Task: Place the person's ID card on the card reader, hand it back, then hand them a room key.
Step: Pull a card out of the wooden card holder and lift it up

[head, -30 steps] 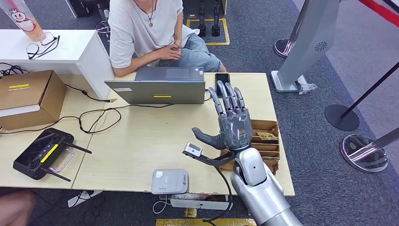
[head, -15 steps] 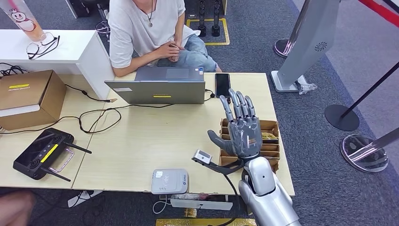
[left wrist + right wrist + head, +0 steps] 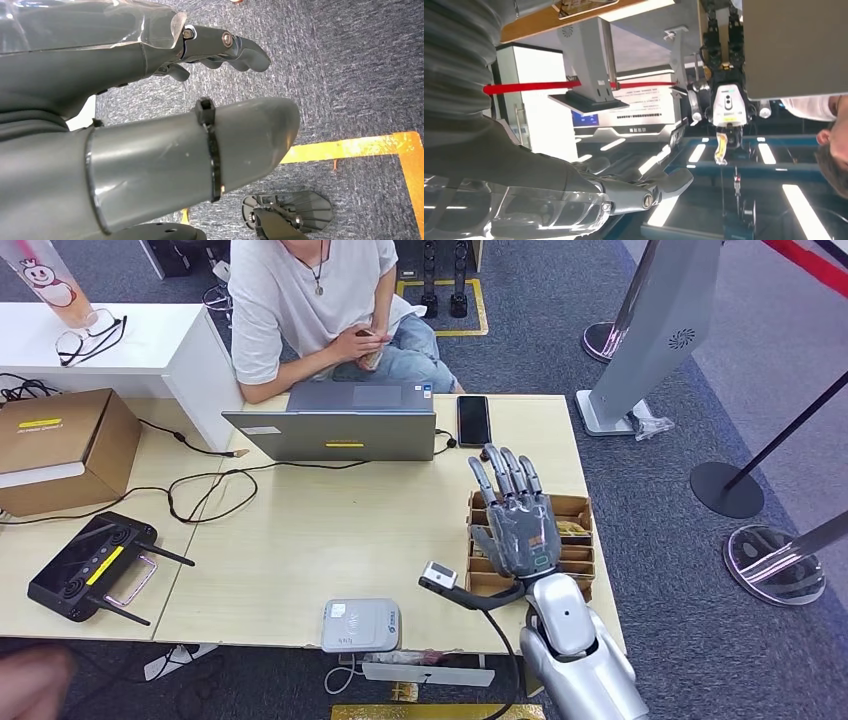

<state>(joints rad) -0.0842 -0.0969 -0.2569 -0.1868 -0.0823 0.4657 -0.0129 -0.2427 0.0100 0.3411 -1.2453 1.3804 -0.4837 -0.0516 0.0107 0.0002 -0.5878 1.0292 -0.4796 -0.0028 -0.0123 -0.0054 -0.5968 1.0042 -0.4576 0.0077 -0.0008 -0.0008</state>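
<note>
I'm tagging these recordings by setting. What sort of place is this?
Probably a mock hotel check-in desk set up in a lab or exhibition hall: a wooden table carries a card reader and a cardboard card tray, a person sits behind a laptop, and stanchions ring the carpeted floor.

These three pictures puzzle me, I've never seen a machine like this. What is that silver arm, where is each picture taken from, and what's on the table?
The silver arm belongs to a humanoid robot. The big picture is the view from its head, looking down on a pale wooden table. Its right hand, grey and many-fingered, is raised palm-down, fingers apart, holding nothing, over a brown cardboard tray with compartments. The other two pictures come from cameras at its wrists and look turned. One shows the left hand hanging above blue carpet, also holding nothing.

On the table lie a grey laptop, a black phone, a small white card reader, a black remote controller with antennas and a brown cardboard box. A person in a white T-shirt sits opposite.
</note>
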